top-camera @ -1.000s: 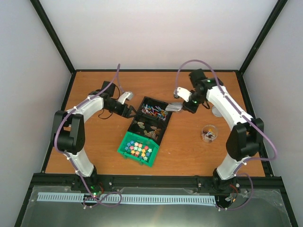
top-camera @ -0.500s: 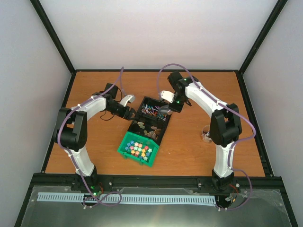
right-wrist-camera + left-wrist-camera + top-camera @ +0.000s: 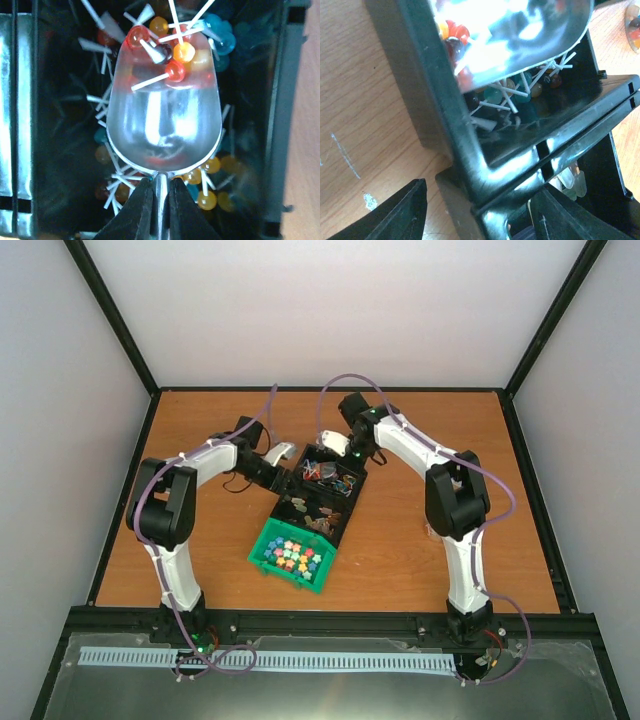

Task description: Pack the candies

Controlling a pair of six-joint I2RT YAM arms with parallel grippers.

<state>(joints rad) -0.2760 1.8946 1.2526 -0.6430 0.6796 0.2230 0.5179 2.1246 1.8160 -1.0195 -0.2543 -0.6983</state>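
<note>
You've got glossy candies (image 3: 184, 51), a mirror-bright metal scoop (image 3: 165, 130), a shiny black plastic box (image 3: 436, 100), a matt, scuffed wood-grain table (image 3: 365, 110).

The black plastic compartment tray (image 3: 432, 100) lies in the middle of the brown wooden desk (image 3: 420, 570). In its far compartment lie the small round candies on white sticks (image 3: 223, 43); the shiny metal scoop (image 3: 165, 125) sits among them, with a few inside it

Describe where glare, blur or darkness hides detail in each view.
Left wrist view: white glare washes out the shiny metal scoop; the near wall of the black plastic box is blurred. Right wrist view: the scoop mirrors light, the small round sweets on white sticks look sharp. Top external view: even light, sweets tiny.
</note>
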